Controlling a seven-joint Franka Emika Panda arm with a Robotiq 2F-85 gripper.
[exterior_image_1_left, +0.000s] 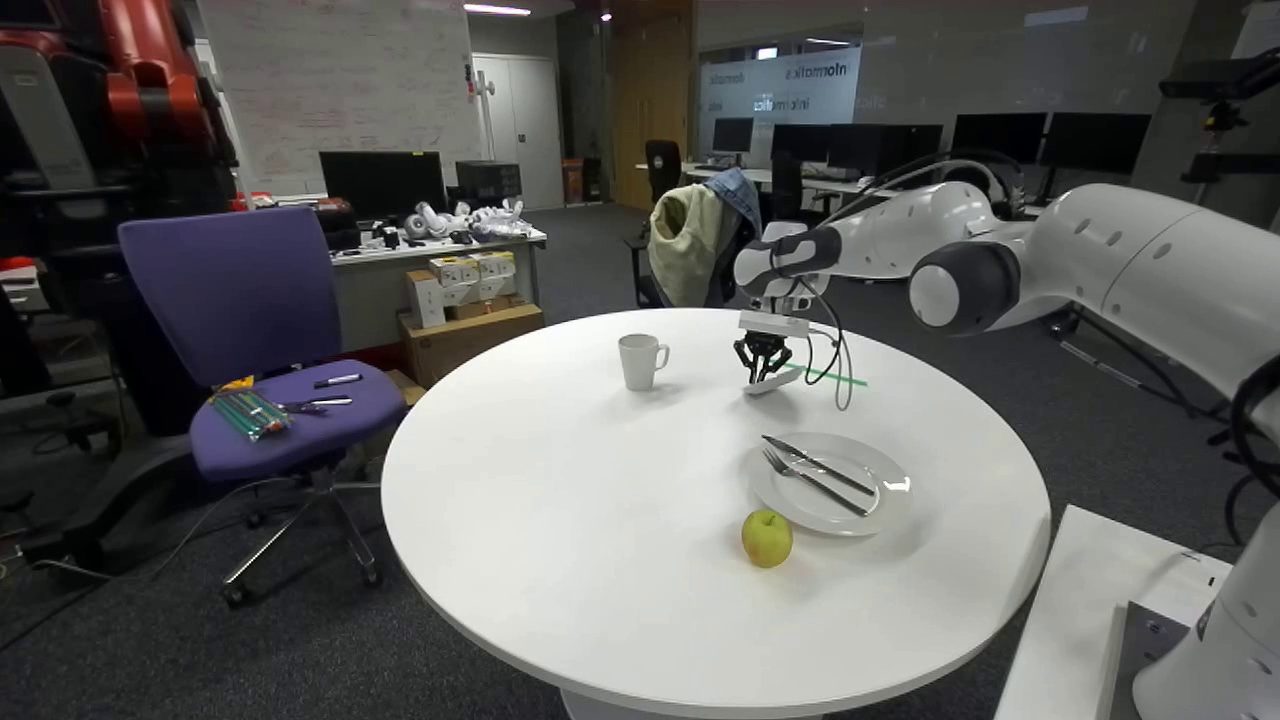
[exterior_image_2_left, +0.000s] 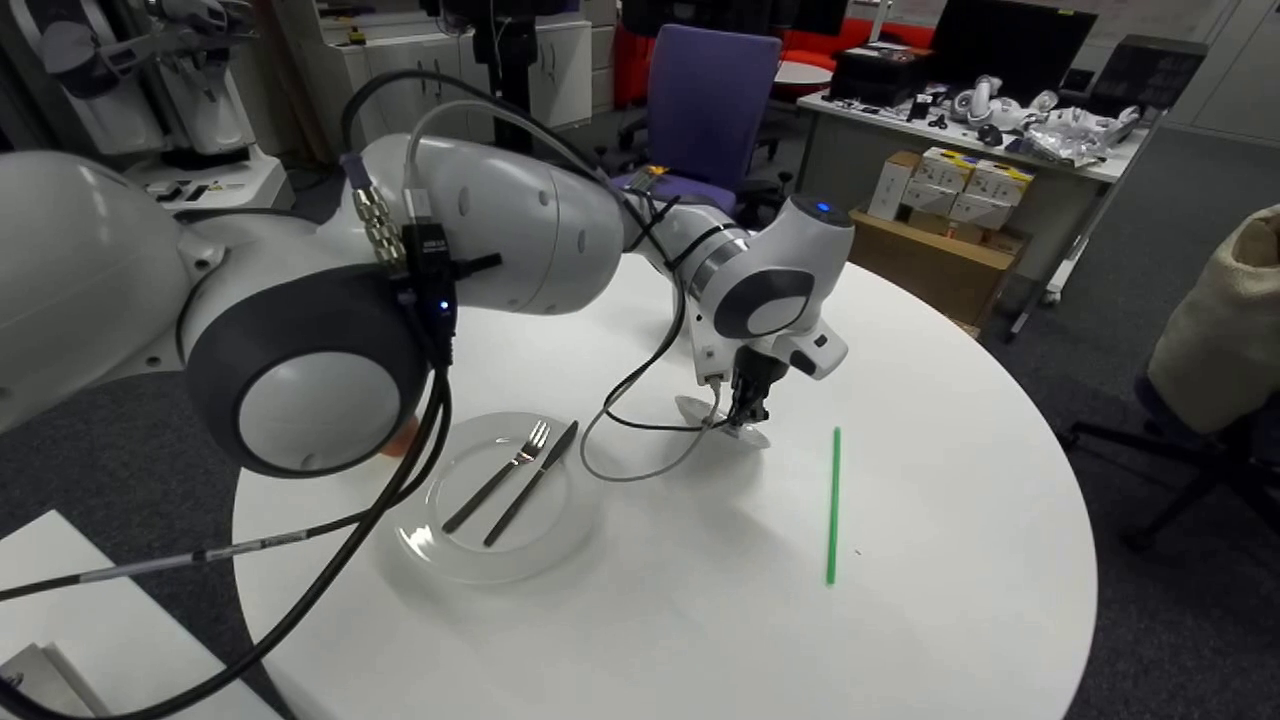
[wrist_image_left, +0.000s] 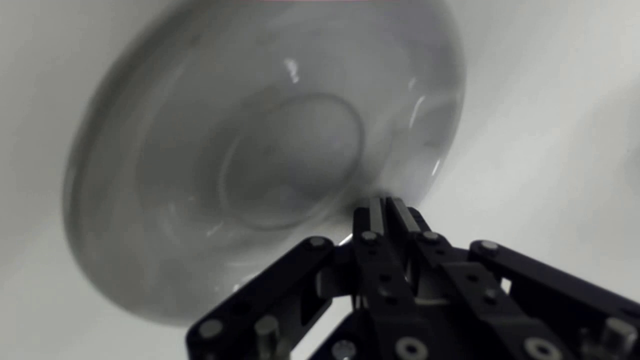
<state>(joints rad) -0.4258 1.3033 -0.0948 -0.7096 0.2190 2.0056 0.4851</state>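
Note:
A small pale dish (wrist_image_left: 285, 165), like a saucer, fills much of the wrist view. My gripper (wrist_image_left: 385, 201) has its two fingers pinched together at the dish's rim, with only a thin gap between the pads. In both exterior views the gripper (exterior_image_1_left: 758, 378) points down over the white round table, and the dish (exterior_image_1_left: 776, 382) hangs tilted from its tips. Cables partly cover the dish (exterior_image_2_left: 752, 437) from above. Whether its low edge touches the tabletop, I cannot tell. Beside it lies a thin green straw (exterior_image_2_left: 833, 505).
A white mug (exterior_image_1_left: 638, 362) stands on the table. Nearer the robot base is a white plate (exterior_image_1_left: 850, 455) bearing a knife (exterior_image_1_left: 830, 471) and a fork (exterior_image_1_left: 815, 484). A yellow-green apple (exterior_image_1_left: 767, 538) sits by that plate. A purple chair (exterior_image_1_left: 240, 300) is close to the table.

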